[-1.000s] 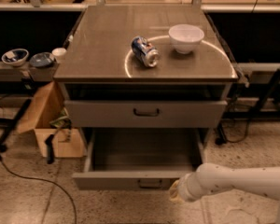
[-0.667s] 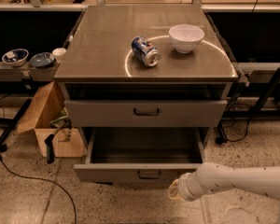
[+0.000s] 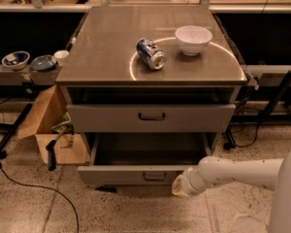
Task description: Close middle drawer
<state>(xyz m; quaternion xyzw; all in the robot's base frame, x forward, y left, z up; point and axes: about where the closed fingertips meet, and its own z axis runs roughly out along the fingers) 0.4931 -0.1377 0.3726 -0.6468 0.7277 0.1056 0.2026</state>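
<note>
The middle drawer (image 3: 126, 175) is a wide grey drawer with a low front panel and a small dark handle (image 3: 155, 176). It stands pulled out below the taller-fronted top drawer (image 3: 111, 118), and its tray is dark and looks empty. My gripper (image 3: 178, 186) is at the end of the white arm (image 3: 233, 174), which comes in from the lower right. It sits against the right part of the drawer's front panel, just right of the handle. The lowest drawer is hidden under the open one.
A blue can (image 3: 150, 54) lies on its side and a white bowl (image 3: 193, 39) stands on the cabinet top (image 3: 102, 47). A cardboard box (image 3: 48, 125) and a black-handled tool (image 3: 51, 154) stand left of the cabinet. A black cable (image 3: 39, 188) runs over the floor.
The middle drawer's front panel has moved back toward the cabinet, so less of the tray shows. My gripper and arm have moved forward with it.
</note>
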